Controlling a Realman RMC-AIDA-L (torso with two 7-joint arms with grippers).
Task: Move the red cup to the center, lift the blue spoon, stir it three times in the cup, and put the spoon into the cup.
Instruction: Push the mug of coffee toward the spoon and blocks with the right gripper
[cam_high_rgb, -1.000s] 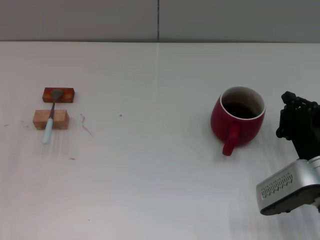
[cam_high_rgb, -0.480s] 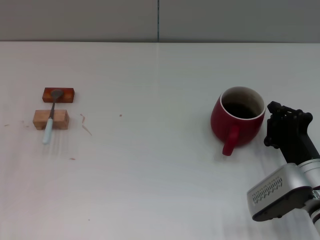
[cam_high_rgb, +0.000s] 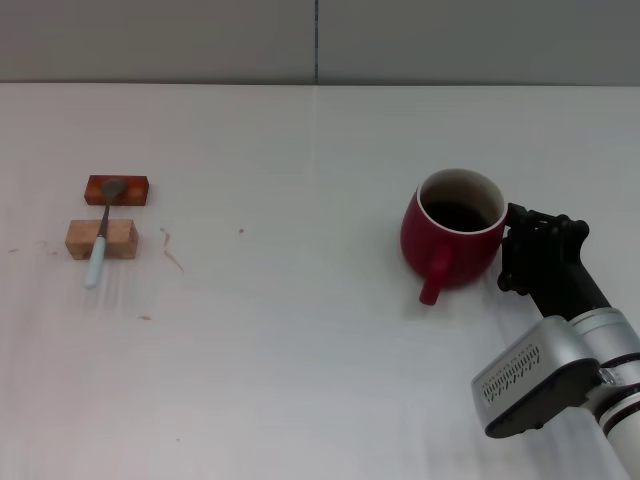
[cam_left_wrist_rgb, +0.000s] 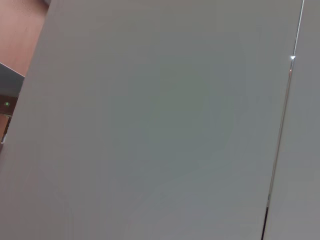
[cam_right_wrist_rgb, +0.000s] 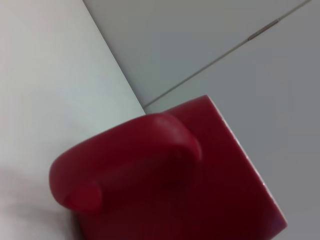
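The red cup (cam_high_rgb: 450, 240) stands upright right of the table's middle, its handle pointing toward the front; it fills the right wrist view (cam_right_wrist_rgb: 200, 190). My right gripper (cam_high_rgb: 532, 250) is shut and empty, pressed against the cup's right side. The blue spoon (cam_high_rgb: 97, 262) lies at the far left, its grey bowl on a red-brown block (cam_high_rgb: 132, 189), its neck across a tan wooden block (cam_high_rgb: 120, 238) and its handle end jutting out above the table. The left gripper is out of view; the left wrist view shows mostly a grey wall.
The white table (cam_high_rgb: 300, 330) runs back to a grey wall. A few small reddish marks (cam_high_rgb: 172, 255) lie on it just right of the blocks.
My right gripper has moved left against the cup and pushed it a short way left toward the middle. The spoon and blocks have not moved.
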